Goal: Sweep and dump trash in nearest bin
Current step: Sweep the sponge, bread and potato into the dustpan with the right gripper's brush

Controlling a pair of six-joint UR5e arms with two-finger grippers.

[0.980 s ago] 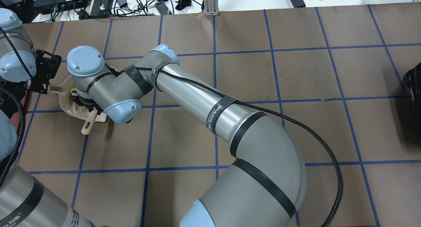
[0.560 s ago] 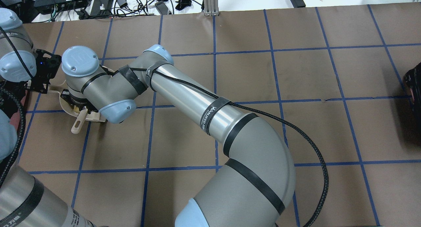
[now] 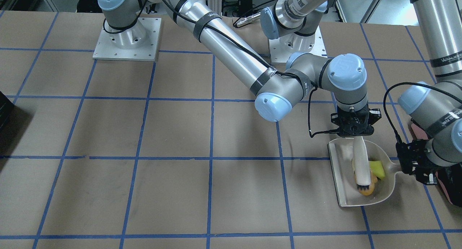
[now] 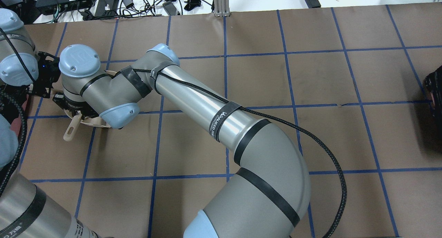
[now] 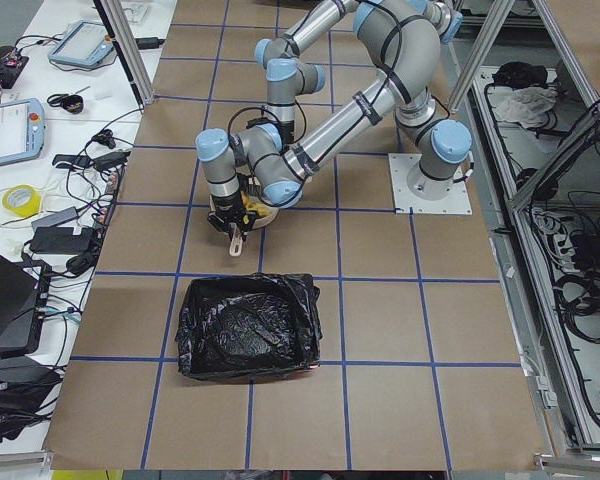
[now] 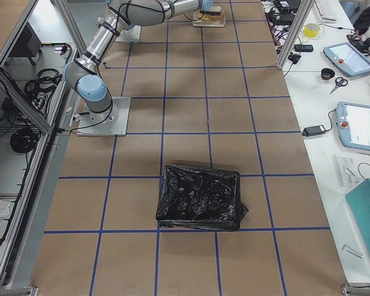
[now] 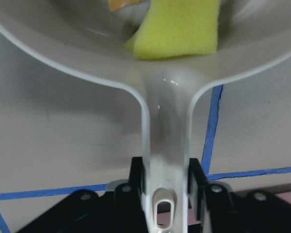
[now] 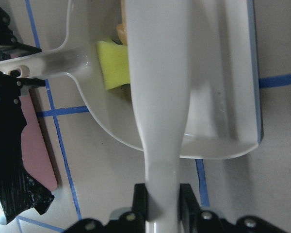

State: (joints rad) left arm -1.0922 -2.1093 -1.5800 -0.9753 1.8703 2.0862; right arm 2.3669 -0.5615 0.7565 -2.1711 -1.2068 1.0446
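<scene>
Left end effector: I read it as clamped on the dustpan handle.
Right end effector: clamped on the brush handle, with the bristles pointing into the pan.
Dustpan: resting on the surface.
Trash: I see the sponge wedge and amber lump inside the dustpan. The bristle end is at the lump.
Bin: on the surface, near the dustpan but apart from it.
</scene>
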